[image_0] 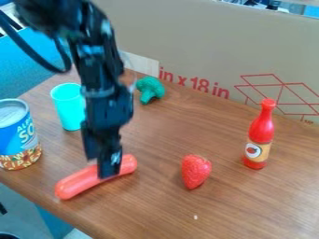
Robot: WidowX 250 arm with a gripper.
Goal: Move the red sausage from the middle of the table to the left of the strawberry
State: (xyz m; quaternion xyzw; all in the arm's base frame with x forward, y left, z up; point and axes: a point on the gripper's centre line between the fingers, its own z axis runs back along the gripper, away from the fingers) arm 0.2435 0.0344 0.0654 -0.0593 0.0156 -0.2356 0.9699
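The smooth orange-red toy sausage [76,185] lies at 6 o'clock, right at the tip of the black end effector [103,164], its long axis running 8 to 2 o'clock; opening and hold cannot be told.

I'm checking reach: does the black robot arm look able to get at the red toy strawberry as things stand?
Probably yes. The black gripper is at the orange-red toy hot dog, with bare wooden tabletop between that and the strawberry. Nothing covers the strawberry, and the red toy bottle stands apart from it.
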